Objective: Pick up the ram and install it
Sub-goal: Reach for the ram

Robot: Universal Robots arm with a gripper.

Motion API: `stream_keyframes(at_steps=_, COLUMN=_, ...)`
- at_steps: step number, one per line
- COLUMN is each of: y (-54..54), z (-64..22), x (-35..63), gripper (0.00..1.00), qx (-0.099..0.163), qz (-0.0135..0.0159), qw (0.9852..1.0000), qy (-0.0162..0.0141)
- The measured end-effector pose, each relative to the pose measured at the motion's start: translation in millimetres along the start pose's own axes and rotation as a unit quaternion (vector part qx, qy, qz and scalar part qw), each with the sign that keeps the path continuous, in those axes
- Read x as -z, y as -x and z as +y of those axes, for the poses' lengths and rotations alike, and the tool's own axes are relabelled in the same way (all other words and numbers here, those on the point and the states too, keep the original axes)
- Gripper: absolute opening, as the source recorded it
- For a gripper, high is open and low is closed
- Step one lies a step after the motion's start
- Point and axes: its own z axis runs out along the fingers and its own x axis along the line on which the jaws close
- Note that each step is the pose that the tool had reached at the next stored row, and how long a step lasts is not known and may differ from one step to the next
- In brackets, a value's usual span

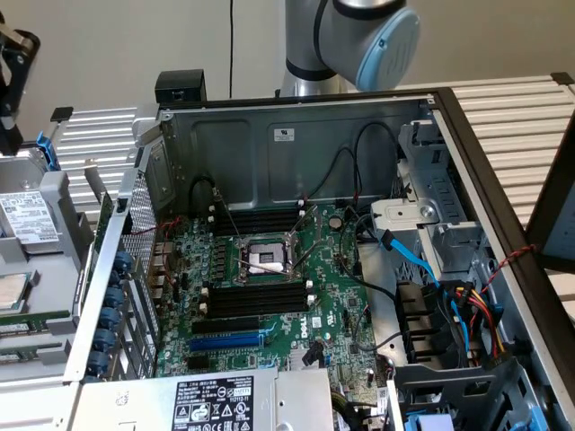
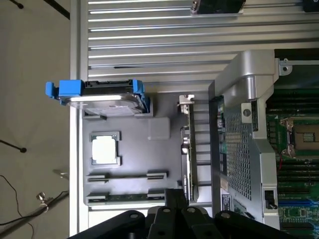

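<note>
Grey tube and a pale-blue cap mark the arm (image 1: 364, 36), one only, its joint sitting behind the case at the top of the exterior view while the wrist looks straight down. One gripper (image 2: 175, 196), black and boxy, has its jaws pressed fully together with nothing between them. It is held high above the tray, well away from the ram.

At the exterior view's left, a matte grey moulded tray (image 2: 134, 159) carries one metal hard drive (image 1: 25, 217) in blue plastic rails and one square, silver-topped processor chip (image 2: 105, 149). One expansion card, a thin dark-green board, stands on its long edge just beside the tray, between it and the case's perforated side wall; the ram sits in the slots at the tray's near end.

Next comes the single open steel case (image 1: 269, 144). Its green motherboard (image 1: 296, 269) lies flat, with one square CPU socket (image 1: 265, 256) between banks of black memory slots. Farther right, blue, black, red and yellow cables (image 1: 467, 305) loop through the drive cage, beside ribbed aluminium slats (image 1: 512, 117).
</note>
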Motion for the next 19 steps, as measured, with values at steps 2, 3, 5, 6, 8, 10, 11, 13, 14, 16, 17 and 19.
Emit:
stream_keyframes(at_steps=2, y=-9.2, z=-0.5, x=-0.1, gripper=0.11, qx=0.0, qz=0.0, qw=1.0, qy=0.0001)
stream_keyframes(at_steps=3, y=-13.4, z=-0.8, x=-0.1, gripper=0.11, qx=0.0, qz=0.0001, qw=1.0, qy=0.0002)
stream_keyframes(at_steps=5, y=-22.6, z=-1.3, x=-0.1, gripper=0.11, qx=0.0, qz=0.0001, qw=1.0, qy=0.0002)
stream_keyframes(at_steps=6, y=-27.5, z=-1.5, x=-0.1, gripper=0.11, qx=0.0, qz=0.0001, qw=1.0, qy=0.0003)
stream_keyframes(at_steps=8, y=-36.3, z=-2.1, x=-0.3, gripper=0.11, qx=0.001, qz=0.0001, qw=1.0, qy=0.0004)
stream_keyframes(at_steps=10, y=-45.4, z=-2.6, x=-0.4, gripper=0.11, qx=0.001, qz=0.0002, qw=1.0, qy=0.0005)
stream_keyframes(at_steps=11, y=-50.1, z=-2.8, x=-0.4, gripper=0.11, qx=0.001, qz=0.0002, qw=1.0, qy=0.0005)
stream_keyframes(at_steps=13, y=-58.3, z=-3.3, x=-0.5, gripper=0.11, qx=0.001, qz=0.0001, qw=1.0, qy=0.0006)
stream_keyframes(at_steps=14, y=-59.2, z=-3.3, x=-0.6, gripper=0.11, qx=0.001, qz=0.0001, qw=1.0, qy=0.0007)
stream_keyframes(at_steps=16, y=-59.2, z=-3.3, x=-0.5, gripper=0.11, qx=0.001, qz=0.0001, qw=1.0, qy=0.0006)
stream_keyframes(at_steps=17, y=-59.2, z=-3.4, x=-0.5, gripper=0.11, qx=0.001, qz=0.0001, qw=1.0, qy=0.0006)
stream_keyframes(at_steps=19, y=-59.3, z=-3.3, x=-0.4, gripper=0.11, qx=0.001, qz=0.0002, qw=1.0, qy=0.0006)
